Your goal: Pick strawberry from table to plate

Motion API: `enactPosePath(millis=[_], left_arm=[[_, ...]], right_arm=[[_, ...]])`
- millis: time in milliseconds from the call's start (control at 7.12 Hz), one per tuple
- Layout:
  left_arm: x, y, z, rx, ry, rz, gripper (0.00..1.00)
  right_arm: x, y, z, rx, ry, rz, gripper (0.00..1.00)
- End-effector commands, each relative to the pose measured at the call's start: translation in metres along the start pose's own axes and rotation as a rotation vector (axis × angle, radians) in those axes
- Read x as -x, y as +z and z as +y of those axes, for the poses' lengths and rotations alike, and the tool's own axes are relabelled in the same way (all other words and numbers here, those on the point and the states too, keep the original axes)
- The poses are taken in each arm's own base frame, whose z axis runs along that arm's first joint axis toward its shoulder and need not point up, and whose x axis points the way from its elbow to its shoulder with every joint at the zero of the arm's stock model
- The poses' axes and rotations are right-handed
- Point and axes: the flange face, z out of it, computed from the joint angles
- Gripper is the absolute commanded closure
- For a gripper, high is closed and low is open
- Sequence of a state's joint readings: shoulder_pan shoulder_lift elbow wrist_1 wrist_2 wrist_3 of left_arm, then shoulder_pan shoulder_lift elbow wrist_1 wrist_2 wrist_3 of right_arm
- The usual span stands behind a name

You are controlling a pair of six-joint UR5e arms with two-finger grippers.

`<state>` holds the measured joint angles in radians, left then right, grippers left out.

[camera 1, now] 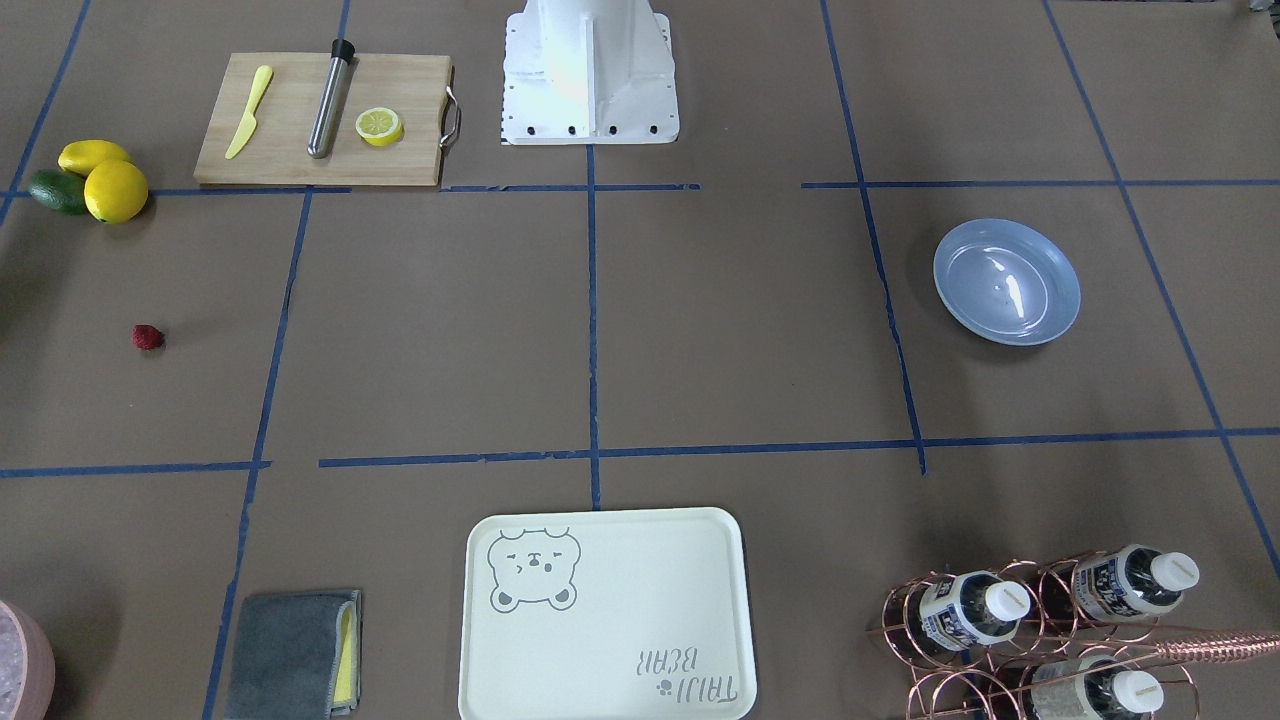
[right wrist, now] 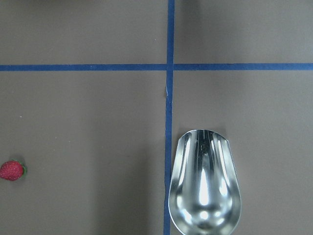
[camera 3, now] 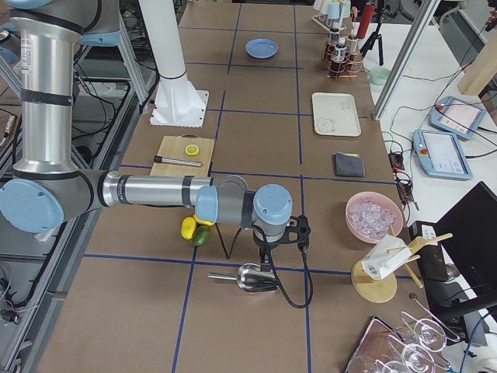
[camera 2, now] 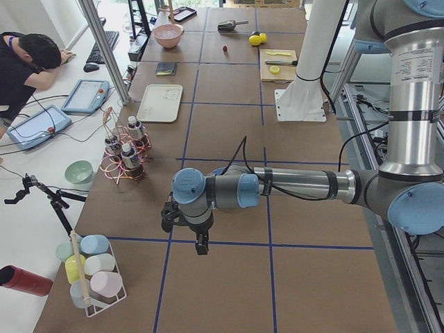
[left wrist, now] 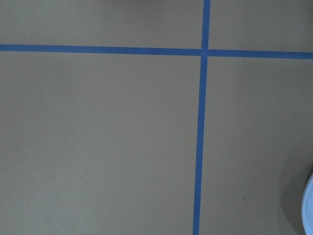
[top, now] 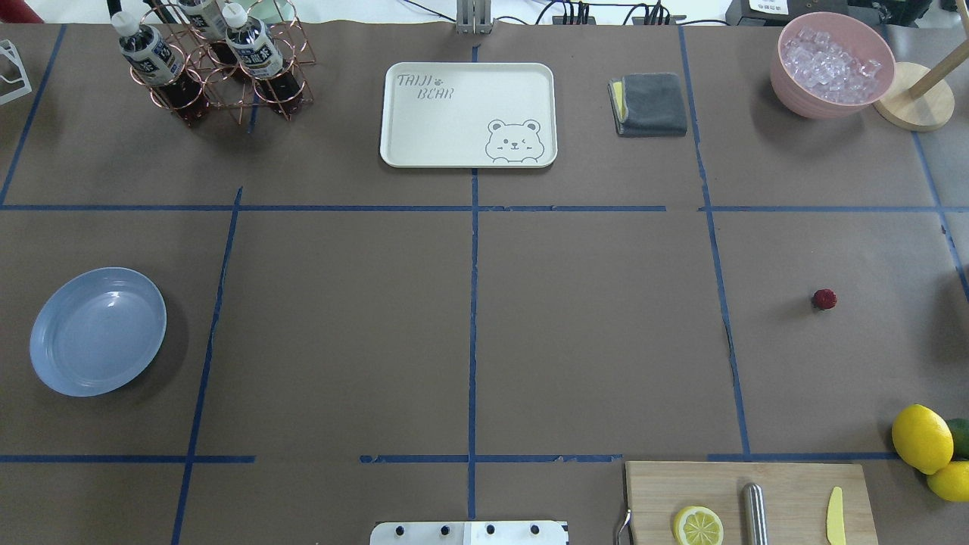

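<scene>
The strawberry (camera 1: pixel 147 337) (top: pixel 824 299) lies alone on the brown table (top: pixel 590 333), on the robot's right side. In the right wrist view the strawberry (right wrist: pixel 12 170) sits at the lower left edge. The light-blue plate (camera 1: pixel 1007 282) (top: pixel 98 331) stands with nothing on it far across on the robot's left, and its rim (left wrist: pixel 309 205) shows at the left wrist view's right edge. The left gripper (camera 2: pixel 200 248) hangs over the table near the plate, and the right gripper (camera 3: pixel 265 260) hangs above a metal scoop. Both are open.
A metal scoop (right wrist: pixel 204 183) lies under the right wrist. A cutting board (top: pixel 749 503) holds a lemon half, a steel rod and a yellow knife, with lemons (top: pixel 921 437) beside it. Bear-print tray (top: pixel 468 113), grey cloth (top: pixel 651 104), bottle rack (top: pixel 212 64), ice bowl (top: pixel 831 64). A person (camera 2: pixel 24 66) sits beside the table.
</scene>
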<state>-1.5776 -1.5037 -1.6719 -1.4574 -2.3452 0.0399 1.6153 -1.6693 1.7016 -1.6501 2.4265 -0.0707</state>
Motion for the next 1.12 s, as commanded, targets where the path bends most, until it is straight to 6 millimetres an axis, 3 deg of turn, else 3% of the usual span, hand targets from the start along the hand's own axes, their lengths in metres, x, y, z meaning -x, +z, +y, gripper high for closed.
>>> enactPosePath(millis=[0, 281, 421, 561, 702, 982], left_arm=[[-0.005, -0.005, -0.005, -0.042, 0.039, 0.003, 0.0], [-0.021, -0.021, -0.015, -0.167, 0.161, 0.008, 0.0], [-0.037, -0.018, -0.018, -0.214, 0.237, 0.076, 0.0], [-0.067, 0.003, -0.022, -0.189, 0.191, 0.108, 0.0], [-0.088, 0.032, -0.006, -0.183, 0.153, 0.131, 0.0], [-0.115, 0.09, 0.07, -0.247, 0.061, 0.22, 0.01]], right_arm=[[0.004, -0.004, -0.005, -0.009, 0.001, -0.001, 0.0], [0.015, -0.014, -0.015, -0.031, -0.023, -0.001, 0.0], [0.034, -0.03, -0.037, -0.062, -0.067, 0.004, 0.0], [0.037, -0.033, -0.04, -0.068, -0.067, 0.004, 0.0], [0.041, -0.033, -0.042, -0.068, -0.066, -0.001, 0.0], [0.059, -0.048, -0.061, -0.096, -0.035, -0.007, 0.0]])
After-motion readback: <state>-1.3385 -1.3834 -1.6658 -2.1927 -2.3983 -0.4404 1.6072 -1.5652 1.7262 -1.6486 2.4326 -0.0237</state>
